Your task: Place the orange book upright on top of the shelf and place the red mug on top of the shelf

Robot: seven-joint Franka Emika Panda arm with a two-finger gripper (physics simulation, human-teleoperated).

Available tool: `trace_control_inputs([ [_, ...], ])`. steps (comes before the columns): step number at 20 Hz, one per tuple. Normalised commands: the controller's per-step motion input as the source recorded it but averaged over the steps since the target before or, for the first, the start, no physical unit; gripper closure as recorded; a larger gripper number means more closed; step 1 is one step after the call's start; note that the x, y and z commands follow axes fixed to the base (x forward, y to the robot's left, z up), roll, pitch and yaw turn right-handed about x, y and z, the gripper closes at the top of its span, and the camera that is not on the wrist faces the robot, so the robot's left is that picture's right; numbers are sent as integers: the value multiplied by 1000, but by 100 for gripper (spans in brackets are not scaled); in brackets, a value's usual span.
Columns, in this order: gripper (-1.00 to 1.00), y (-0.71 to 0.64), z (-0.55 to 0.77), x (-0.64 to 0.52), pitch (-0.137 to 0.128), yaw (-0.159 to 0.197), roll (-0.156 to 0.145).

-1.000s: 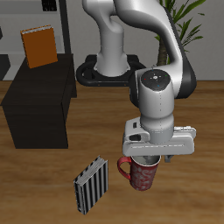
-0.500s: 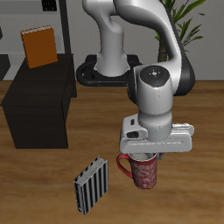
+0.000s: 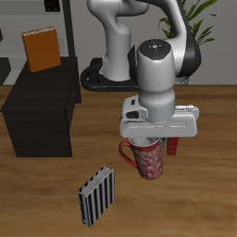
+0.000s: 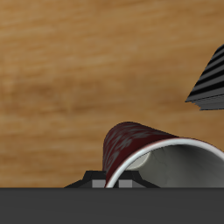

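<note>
Since the gripper (image 3: 154,139) is clamped on the red mug (image 3: 148,159) rim, we judge it rigid, top-heavy, well short of the shelf (image 3: 42,106).

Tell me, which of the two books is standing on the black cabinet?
The orange book. It stands upright on top of the shelf, farther back. The striped book stands on the wooden table near the red mug instead.

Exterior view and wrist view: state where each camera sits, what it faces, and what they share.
Exterior view: high before the table, facing the arm, the low matte black shelf and the thin orange book upright on it.
Wrist view: at the gripper, facing the wooden table; its dark body edge shows.
Shared: the large mottled red mug and striped book.
</note>
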Motion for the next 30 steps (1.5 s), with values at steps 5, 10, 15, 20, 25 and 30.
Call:
trace_control_inputs([
  [5, 100, -260, 619, -526, -88, -4, -22],
  [10, 100, -279, 494, -416, -41, -15, -25],
  [15, 100, -226, 493, -428, -72, 17, -23],
  [20, 100, -365, 525, -385, -29, -48, -35],
  [25, 100, -449, 444, -238, -44, -33, -61],
  [30, 100, -235, 223, -141, -12, -24, -20],
])
